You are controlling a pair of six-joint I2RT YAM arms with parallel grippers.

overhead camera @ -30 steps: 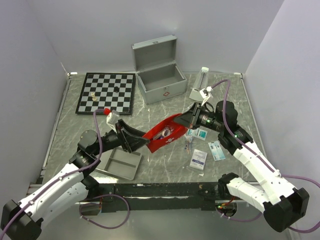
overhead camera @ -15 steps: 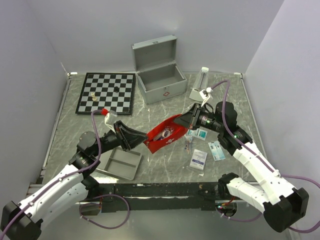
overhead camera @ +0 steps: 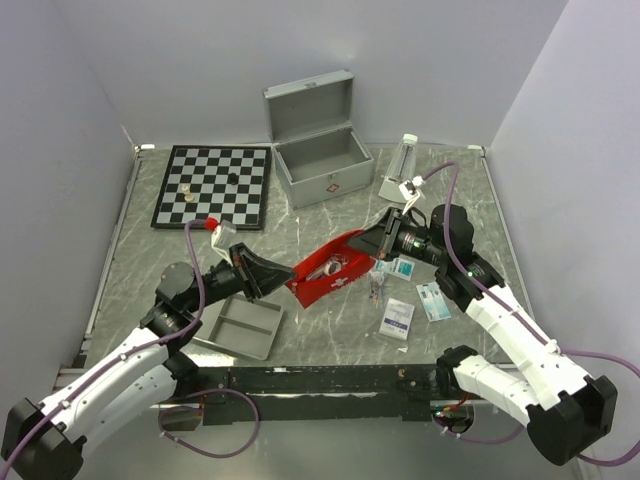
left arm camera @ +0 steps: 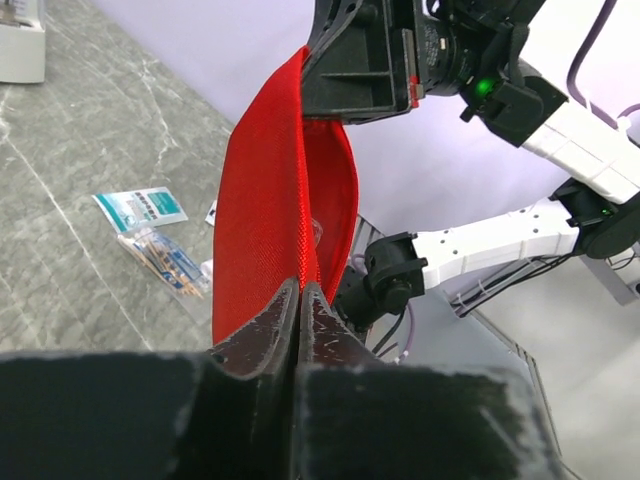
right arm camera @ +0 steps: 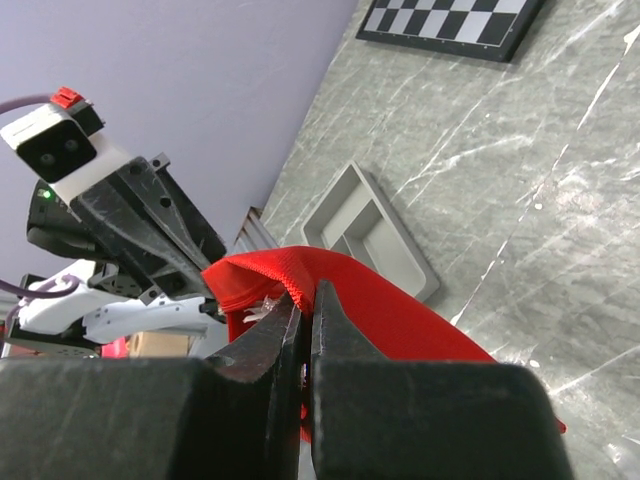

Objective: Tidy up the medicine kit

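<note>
So the red pouch [overhead camera: 328,268] is pinched at either end by the left gripper [left arm camera: 300,288] and the right gripper [right arm camera: 306,295], probably so its mouth gets pulled open; the medicine kit [overhead camera: 325,182] is seen lid-up at the back, well apart.

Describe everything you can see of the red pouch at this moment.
The red pouch is soft, woven-looking fabric, stretched between the two arms near the middle of the marble-patterned table. The left gripper pinches one end of its rim and the right gripper the opposite end, both closed on the fabric. Its mouth gapes upward, showing pale items inside, too small to identify. It appears lifted off the table.
</note>
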